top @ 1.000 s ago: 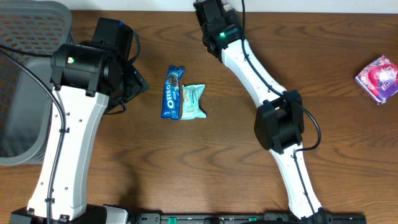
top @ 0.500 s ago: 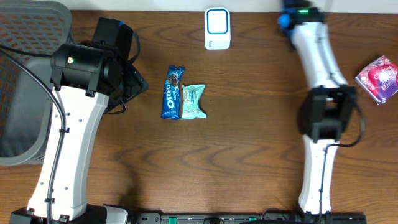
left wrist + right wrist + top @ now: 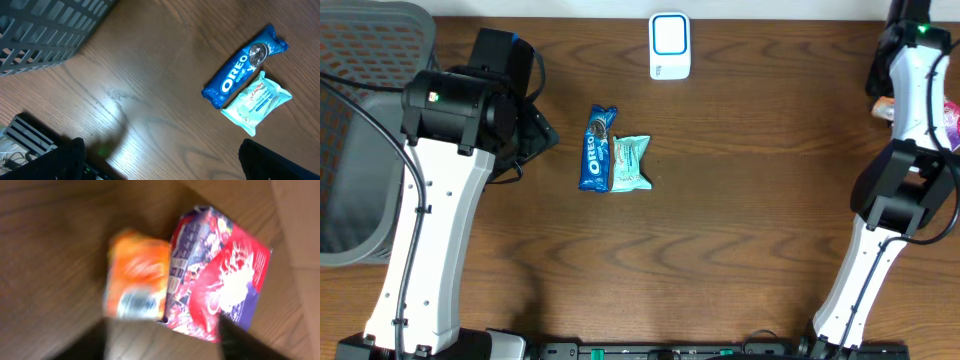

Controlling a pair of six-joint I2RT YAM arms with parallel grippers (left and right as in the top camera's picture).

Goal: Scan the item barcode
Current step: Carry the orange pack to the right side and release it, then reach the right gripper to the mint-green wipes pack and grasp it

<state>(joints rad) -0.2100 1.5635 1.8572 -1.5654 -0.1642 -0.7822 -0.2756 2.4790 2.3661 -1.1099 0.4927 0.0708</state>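
Left of centre, the cookie pack (image 3: 597, 148) and wipes packet (image 3: 629, 163) lie touching, well below the scanner (image 3: 669, 45), so the empty, wide-open left gripper (image 3: 160, 155) may snag both, while the right gripper (image 3: 165, 330), jaws apart, hangs over the orange packet (image 3: 137, 280).

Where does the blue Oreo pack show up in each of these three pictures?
Overhead: the Oreo pack lies left of centre, upright in the picture.
Left wrist: it sits at the upper right, slanted.
Right wrist: not in it.
Shared landmark: the teal pack right beside it, also seen in the left wrist view.
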